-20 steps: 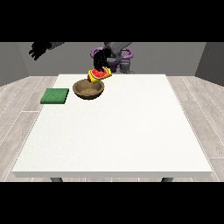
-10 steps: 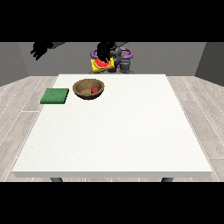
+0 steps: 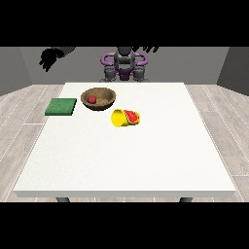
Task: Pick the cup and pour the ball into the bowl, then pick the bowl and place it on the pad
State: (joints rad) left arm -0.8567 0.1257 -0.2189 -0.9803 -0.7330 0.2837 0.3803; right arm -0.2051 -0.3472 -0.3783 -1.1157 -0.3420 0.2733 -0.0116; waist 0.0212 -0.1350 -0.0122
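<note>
Lying tipped beside the bowl (image 3: 98,98), the cup (image 3: 125,118) sits well apart from both raised hands — fingers' state unclear.

Large white table (image 3: 146,160), grey plank floor (image 3: 19,121), plain grey walls (image 3: 19,68), seemingly even light

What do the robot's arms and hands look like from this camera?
Both hands are black: the hand at the view's left shows separate dark fingers, while the hand at the view's right is only partly visible. The torso is dark grey, with purple hip parts curving out at either side. No cables or markings are discernible.
</note>
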